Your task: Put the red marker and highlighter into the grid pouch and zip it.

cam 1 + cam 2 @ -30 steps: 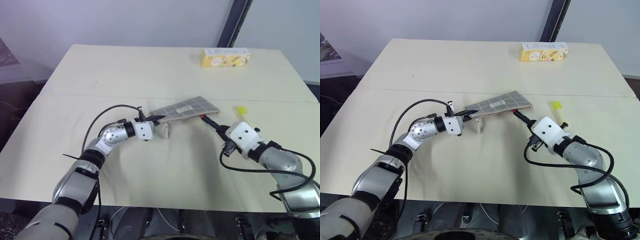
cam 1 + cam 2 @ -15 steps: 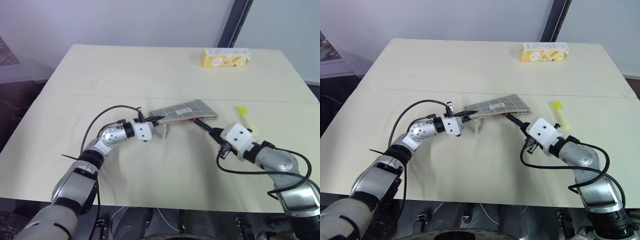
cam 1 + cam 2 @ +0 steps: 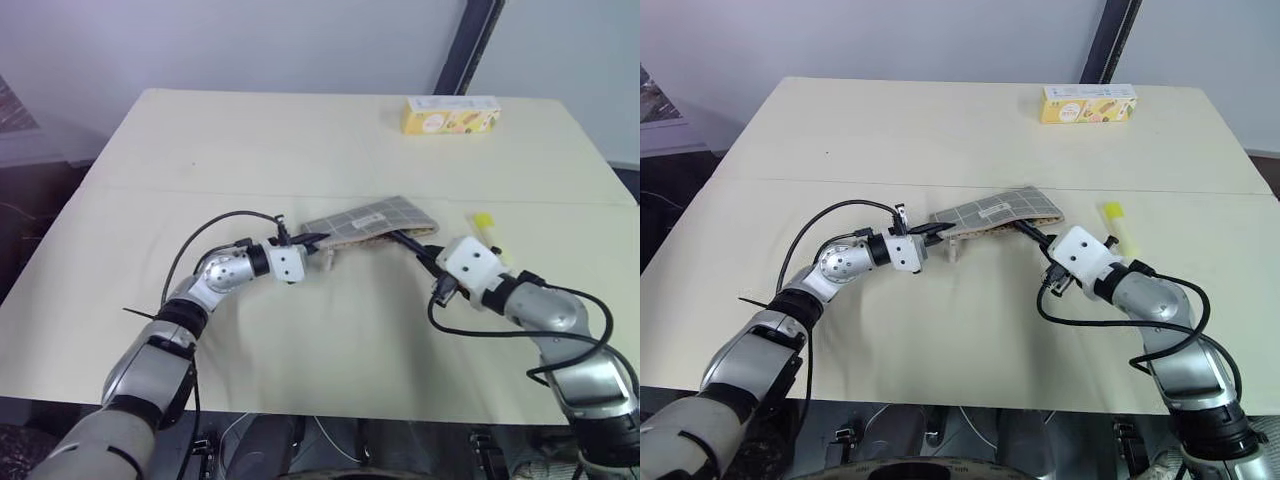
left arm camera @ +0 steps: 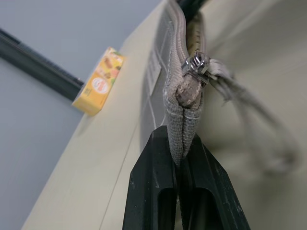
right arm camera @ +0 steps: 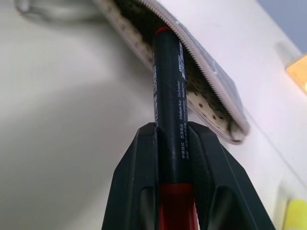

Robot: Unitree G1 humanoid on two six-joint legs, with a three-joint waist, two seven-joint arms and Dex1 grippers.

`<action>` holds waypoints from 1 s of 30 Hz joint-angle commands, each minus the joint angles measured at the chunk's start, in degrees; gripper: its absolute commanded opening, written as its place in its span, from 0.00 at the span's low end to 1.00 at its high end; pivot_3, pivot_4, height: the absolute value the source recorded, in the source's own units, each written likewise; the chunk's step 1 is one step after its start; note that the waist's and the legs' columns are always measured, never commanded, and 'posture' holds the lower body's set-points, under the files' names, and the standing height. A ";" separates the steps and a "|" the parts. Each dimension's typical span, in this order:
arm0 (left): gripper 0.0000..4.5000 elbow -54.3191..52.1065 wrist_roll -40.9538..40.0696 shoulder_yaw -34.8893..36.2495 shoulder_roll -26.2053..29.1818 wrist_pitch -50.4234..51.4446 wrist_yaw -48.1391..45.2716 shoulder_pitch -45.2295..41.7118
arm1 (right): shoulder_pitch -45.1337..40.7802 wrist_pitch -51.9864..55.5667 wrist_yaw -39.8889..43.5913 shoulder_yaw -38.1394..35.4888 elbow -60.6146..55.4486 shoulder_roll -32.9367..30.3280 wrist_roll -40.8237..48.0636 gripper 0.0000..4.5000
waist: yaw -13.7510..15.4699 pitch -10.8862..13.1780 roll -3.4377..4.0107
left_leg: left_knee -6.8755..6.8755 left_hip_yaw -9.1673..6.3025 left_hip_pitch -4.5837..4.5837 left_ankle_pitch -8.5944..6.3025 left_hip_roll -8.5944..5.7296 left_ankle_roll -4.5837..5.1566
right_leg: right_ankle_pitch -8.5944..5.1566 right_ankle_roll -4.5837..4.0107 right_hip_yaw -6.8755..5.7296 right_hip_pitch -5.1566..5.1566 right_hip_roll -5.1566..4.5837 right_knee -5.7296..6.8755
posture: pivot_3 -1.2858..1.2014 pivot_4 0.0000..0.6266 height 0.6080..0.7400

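The grey grid pouch (image 3: 372, 217) hangs a little above the table, its zip mouth open. My left gripper (image 4: 176, 143) is shut on the pouch's (image 4: 172, 72) fabric end, just below the zip pull (image 4: 196, 64). My right gripper (image 5: 171, 129) is shut on the red marker (image 5: 169, 81), a dark barrel with a red end. The marker's tip is inside the pouch's (image 5: 211, 81) open mouth, against the dotted lining. From the head, the right gripper (image 3: 1042, 240) sits at the pouch's right end. The yellow highlighter (image 3: 485, 224) lies on the table behind the right hand.
A yellow printed carton (image 3: 452, 114) stands at the back right of the cream table (image 3: 300, 150). The pouch's loop strap (image 3: 952, 248) dangles by the left gripper. Black cables run along both forearms.
The right gripper has edged towards the pouch, and the marker's tip has gone from beside the pouch's right end into its open mouth. The pouch sags lower. The left gripper has kept still.
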 commanded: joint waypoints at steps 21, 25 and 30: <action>0.00 -6.59 -16.78 3.11 -1.18 6.56 -21.97 -1.76 | -4.69 -28.70 0.13 5.13 5.99 -1.15 -4.37 0.97 | 0.11 0.01 0.01 | 0.01 -0.01 0.00 0.01 -0.02 0.02 | 0.00 -0.01 0.02 -0.01 0.02 0.00 | 0.52 0.24 1.00; 0.00 -5.32 -13.92 3.10 -0.91 6.50 -18.34 -1.66 | 1.07 -21.54 0.97 -0.38 -3.17 2.31 8.54 0.99 | 0.04 0.01 0.01 | -0.01 -0.03 -0.01 0.01 -0.01 0.02 | 0.00 -0.01 0.04 0.09 0.02 0.01 | 0.52 0.24 1.00; 0.00 -3.95 -11.19 3.61 -0.66 7.03 -13.66 -2.12 | 7.74 -15.20 -2.61 -10.05 -10.01 7.09 20.09 0.99 | 0.00 0.01 0.01 | -0.01 -0.06 -0.01 0.00 0.00 0.02 | 0.00 -0.01 0.04 0.07 0.04 0.00 | 0.52 0.24 1.00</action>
